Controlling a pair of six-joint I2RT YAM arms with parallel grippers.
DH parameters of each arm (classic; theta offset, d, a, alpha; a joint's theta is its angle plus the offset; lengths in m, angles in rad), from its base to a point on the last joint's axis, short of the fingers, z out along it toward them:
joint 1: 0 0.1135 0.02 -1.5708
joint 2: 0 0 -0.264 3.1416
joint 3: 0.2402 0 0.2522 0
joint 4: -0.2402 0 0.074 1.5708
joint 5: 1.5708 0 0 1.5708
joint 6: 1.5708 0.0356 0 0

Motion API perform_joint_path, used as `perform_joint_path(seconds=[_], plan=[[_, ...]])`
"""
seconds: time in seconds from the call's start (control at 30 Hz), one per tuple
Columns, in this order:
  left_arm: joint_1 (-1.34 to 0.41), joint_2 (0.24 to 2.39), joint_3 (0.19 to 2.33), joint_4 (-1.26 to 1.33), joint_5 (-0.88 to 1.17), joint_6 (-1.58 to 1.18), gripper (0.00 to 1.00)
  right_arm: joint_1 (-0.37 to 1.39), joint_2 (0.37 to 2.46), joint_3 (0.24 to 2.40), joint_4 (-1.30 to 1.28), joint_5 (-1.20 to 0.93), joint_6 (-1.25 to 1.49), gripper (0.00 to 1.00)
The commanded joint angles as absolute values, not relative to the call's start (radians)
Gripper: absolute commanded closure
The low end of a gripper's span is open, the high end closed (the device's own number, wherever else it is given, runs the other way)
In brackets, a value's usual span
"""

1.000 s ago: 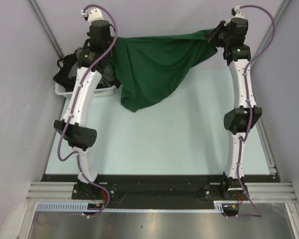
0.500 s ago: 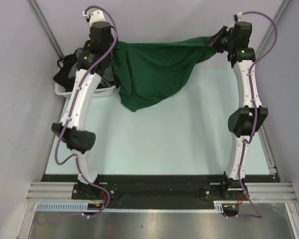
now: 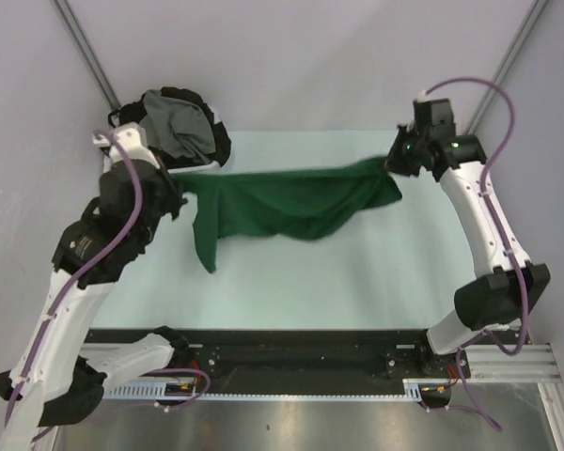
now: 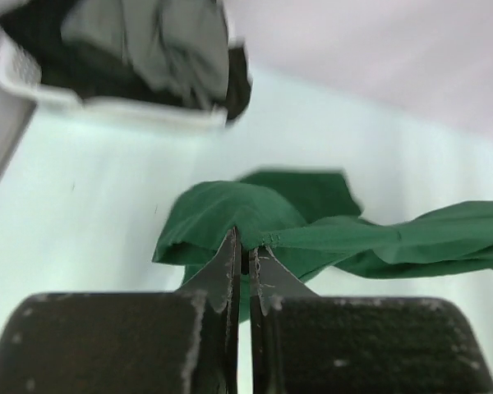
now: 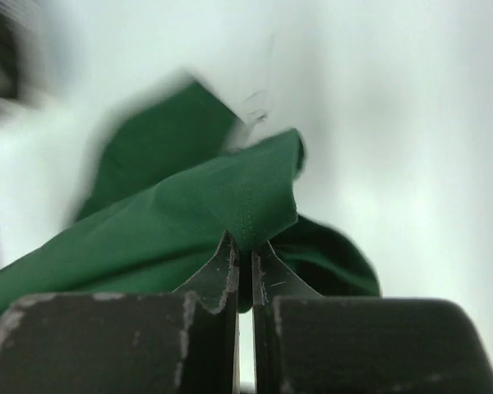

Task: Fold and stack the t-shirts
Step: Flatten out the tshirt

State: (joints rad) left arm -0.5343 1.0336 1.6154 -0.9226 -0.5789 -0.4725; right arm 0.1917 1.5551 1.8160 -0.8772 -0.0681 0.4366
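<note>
A pale mint table [image 3: 357, 272] fills a grey-walled cell, and over its far half we see the dark green t-shirt [image 3: 291, 199] strung high between the two arms. The left gripper [image 4: 242, 245] is pinched tight on a bunched edge at one end. The right gripper [image 5: 245, 246] is clamped just as firmly on a stitched hem at the other. Between them the cloth sags in twisted folds, and a long flap hangs down near the left arm; we cannot tell whether it touches the table. In the far left corner the white basket [image 3: 199, 169] holds the grey t-shirt [image 3: 174, 122] and the black t-shirts [image 3: 218, 143], heaped and unfolded.

We judge the step in hand to be spreading this first shirt flat before any fold. Doing it well means keeping both pinches firm, drawing the arms apart until the held edge runs straight, then lowering evenly so the hanging part lands first and drags smooth. The twist in the middle suggests the grips are not on matching corners, so a regrip may be needed. The left arm should stay wide of the basket.
</note>
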Motion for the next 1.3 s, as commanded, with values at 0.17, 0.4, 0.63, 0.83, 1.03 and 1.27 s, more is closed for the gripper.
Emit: perform_joint_path(seconds=[0.17, 0.4, 0.63, 0.83, 1.03, 1.27], plan=[[-0.526, 1.043, 1.401, -1.203, -0.453, -0.617, 1.0, 0.045, 1.598, 1.493, -1.184, 0.009, 0.407, 1.0], [-0.526, 0.971, 1.264, -1.212, -0.305, -0.652, 1.0, 0.026, 1.586, 1.385, -1.224, -0.047, 0.39, 1.0], [-0.528, 0.868, 1.05, -1.276, -0.115, -0.739, 1.0, 0.043, 1.537, 1.195, -1.233, -0.189, 0.408, 1.0], [-0.528, 0.792, 0.922, -1.216, -0.077, -0.77, 1.0, 0.141, 1.414, 1.088, -1.181, -0.031, 0.41, 1.0], [-0.529, 0.873, 0.908, -1.187, -0.081, -0.7, 0.69, 0.143, 1.485, 1.034, -1.195, -0.051, 0.388, 0.85], [-0.528, 0.911, 0.968, -1.17, -0.158, -0.657, 0.5, 0.141, 1.491, 1.119, -1.206, -0.017, 0.394, 0.55]])
